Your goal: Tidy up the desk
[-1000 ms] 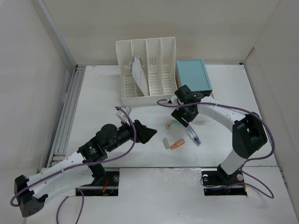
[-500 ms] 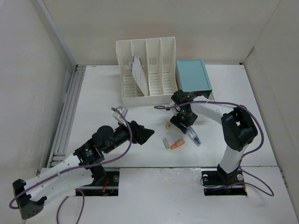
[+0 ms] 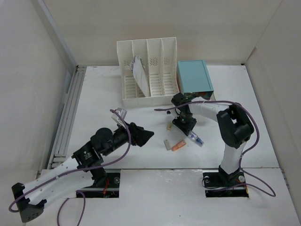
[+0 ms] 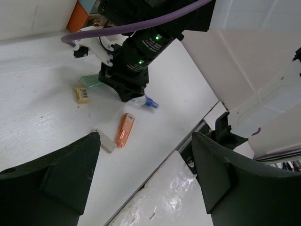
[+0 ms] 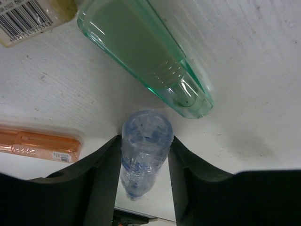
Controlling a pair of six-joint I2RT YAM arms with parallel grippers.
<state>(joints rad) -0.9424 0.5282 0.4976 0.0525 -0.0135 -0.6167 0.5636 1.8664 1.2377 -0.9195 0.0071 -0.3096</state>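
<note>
The white worktop [image 3: 101,101] fills the top view's middle; at its centre the right hand [image 5: 144,141] pinches a clear tube [image 5: 142,165], the left hand [image 4: 146,139] spread wide at lower left

We find the file rack [image 3: 148,70] at the back of the desk [image 3: 103,94], the drawer box [image 3: 194,76] just right of it. In front, the eraser [image 3: 168,126] lies left of the tube [image 3: 195,138], which sits between the fingers of the right gripper [image 3: 188,130].

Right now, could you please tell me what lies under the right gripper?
A clear tube with a blue end lies on the desk, gripped between the right gripper's fingers, a green case beside it. From above, the gripper mostly covers that case.
</note>
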